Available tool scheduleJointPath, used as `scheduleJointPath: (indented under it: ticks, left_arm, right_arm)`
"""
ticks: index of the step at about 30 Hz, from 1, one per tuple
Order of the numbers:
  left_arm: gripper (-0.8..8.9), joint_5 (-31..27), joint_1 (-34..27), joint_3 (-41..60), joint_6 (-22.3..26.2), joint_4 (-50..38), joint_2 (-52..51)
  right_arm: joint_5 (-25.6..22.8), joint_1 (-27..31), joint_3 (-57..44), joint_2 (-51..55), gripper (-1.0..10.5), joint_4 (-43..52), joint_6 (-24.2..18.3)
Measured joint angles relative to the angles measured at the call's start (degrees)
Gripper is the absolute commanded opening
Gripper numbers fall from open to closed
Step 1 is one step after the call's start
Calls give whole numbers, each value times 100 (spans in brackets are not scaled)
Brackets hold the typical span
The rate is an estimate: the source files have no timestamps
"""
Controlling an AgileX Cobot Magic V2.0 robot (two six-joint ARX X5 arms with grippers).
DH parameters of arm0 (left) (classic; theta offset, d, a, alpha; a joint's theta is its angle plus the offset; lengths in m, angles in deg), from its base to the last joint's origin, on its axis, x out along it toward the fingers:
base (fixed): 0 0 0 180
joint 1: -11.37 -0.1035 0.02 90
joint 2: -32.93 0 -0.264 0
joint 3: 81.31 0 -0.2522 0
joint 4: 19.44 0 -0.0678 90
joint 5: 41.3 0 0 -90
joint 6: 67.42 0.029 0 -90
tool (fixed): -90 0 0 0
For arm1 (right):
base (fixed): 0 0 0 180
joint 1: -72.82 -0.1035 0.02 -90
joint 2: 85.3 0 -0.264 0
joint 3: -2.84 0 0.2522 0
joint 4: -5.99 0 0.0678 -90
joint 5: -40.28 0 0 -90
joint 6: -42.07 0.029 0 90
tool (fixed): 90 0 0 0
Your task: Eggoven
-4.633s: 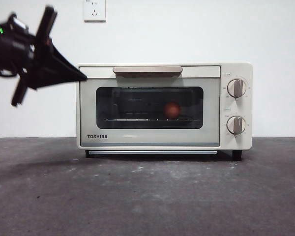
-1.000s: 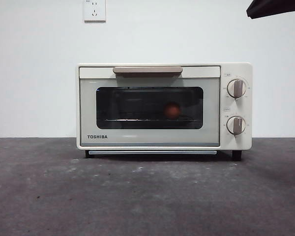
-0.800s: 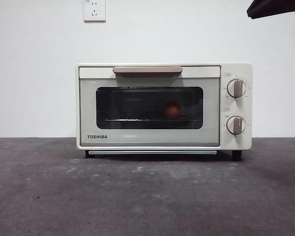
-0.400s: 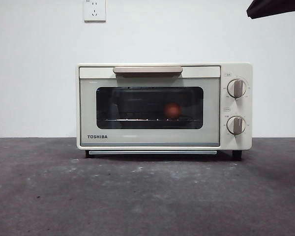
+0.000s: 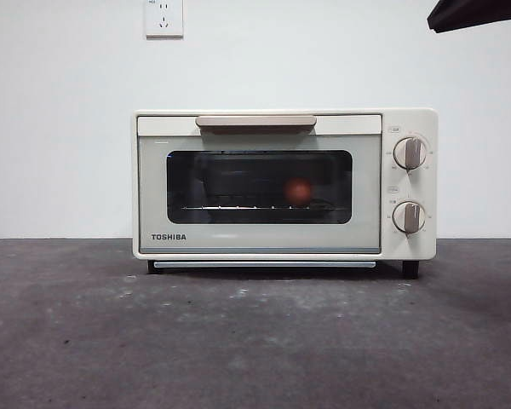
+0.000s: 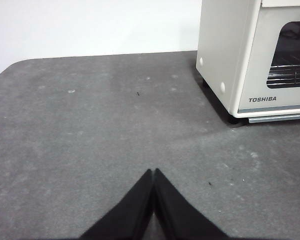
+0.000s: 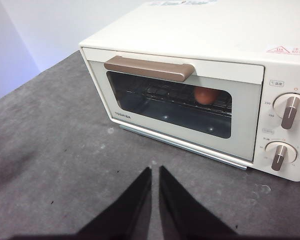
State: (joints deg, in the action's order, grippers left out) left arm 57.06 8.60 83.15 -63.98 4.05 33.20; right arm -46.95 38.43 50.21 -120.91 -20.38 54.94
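Note:
The cream TOSHIBA toaster oven [image 5: 264, 239] stands on the dark table with its glass door shut. The reddish-brown egg [image 5: 300, 191] lies on the wire rack inside, right of the middle, seen through the glass; it also shows in the right wrist view [image 7: 206, 95]. My right gripper [image 7: 155, 172] is shut and empty, hanging above the table in front of the oven [image 7: 190, 45]; its arm shows as a black tip [image 5: 477, 12] at the top right corner. My left gripper [image 6: 153, 173] is shut and empty over the table, off to the oven's [image 6: 230, 50] left side.
Two grey knobs [image 5: 409, 153] [image 5: 408, 217] sit on the oven's right panel, and a brown handle [image 5: 255, 123] runs along the door's top. A white wall with a socket [image 5: 163, 17] stands behind. The dark table [image 5: 238, 341] stretches in front.
The arm that was at the oven's upper left 4.9 s ago has left the front view. Over the last second nothing has moved.

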Motion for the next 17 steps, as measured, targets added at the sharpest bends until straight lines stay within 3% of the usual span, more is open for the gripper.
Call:
scheduleJointPath:
  ticks: [6,8,12,17]
  left_arm:
    - [8,0,0,0,-2,0,0]
    - [8,-2,0,0,-2,0,0]
    - [7,0,0,0,0,-2,0]
    - [7,0,0,0,-2,-2,0]
  right_arm:
    - [-356,271,-2,205,5,-114,-262]
    - [-361,584,-2,411,5,-118,-409]
    - [103,1440,-232,861,5,2,-601]
    - [131,2531,-892,1460,5,142,-833]
